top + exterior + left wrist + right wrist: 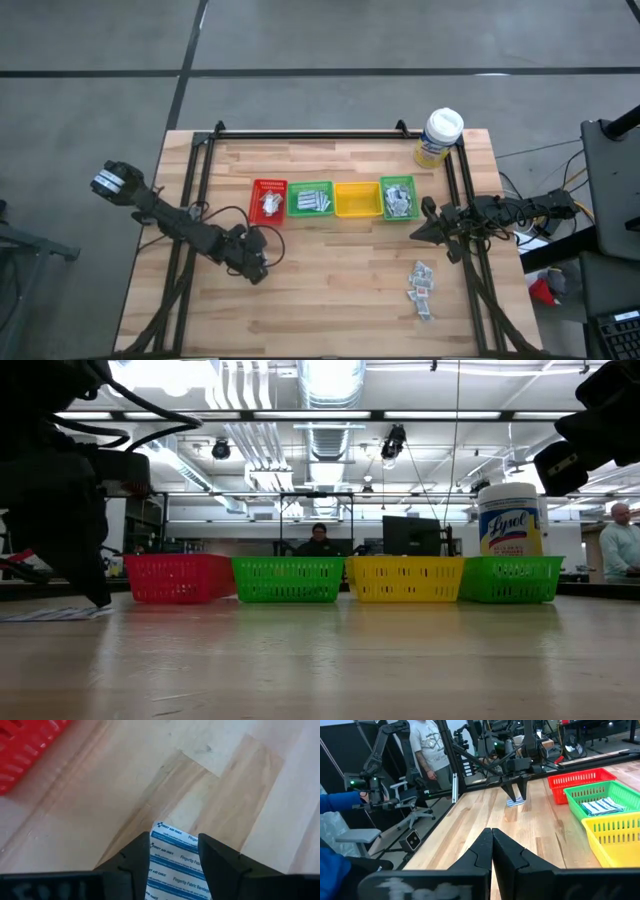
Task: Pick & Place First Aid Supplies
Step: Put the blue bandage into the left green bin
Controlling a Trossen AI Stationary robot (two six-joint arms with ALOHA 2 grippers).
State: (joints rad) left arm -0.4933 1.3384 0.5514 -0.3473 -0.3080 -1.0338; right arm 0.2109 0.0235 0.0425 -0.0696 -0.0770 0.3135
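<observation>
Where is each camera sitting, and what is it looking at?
High view: above the table, looking straight down at four bins in a row; both arms show.
Low view: at tabletop height, facing the bins and the room behind; dark arm parts hang at the top corners.
Left wrist view: on the left arm, looking down at a white-blue sachet between its own open left hand.
Right wrist view: on the right arm, facing across the table; its shut right hand shows.
Both wrist views share that sachet and the red bin.

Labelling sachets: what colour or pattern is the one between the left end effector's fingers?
White with blue stripes and blue print, a bandage sachet; clearest in the left wrist view.
</observation>
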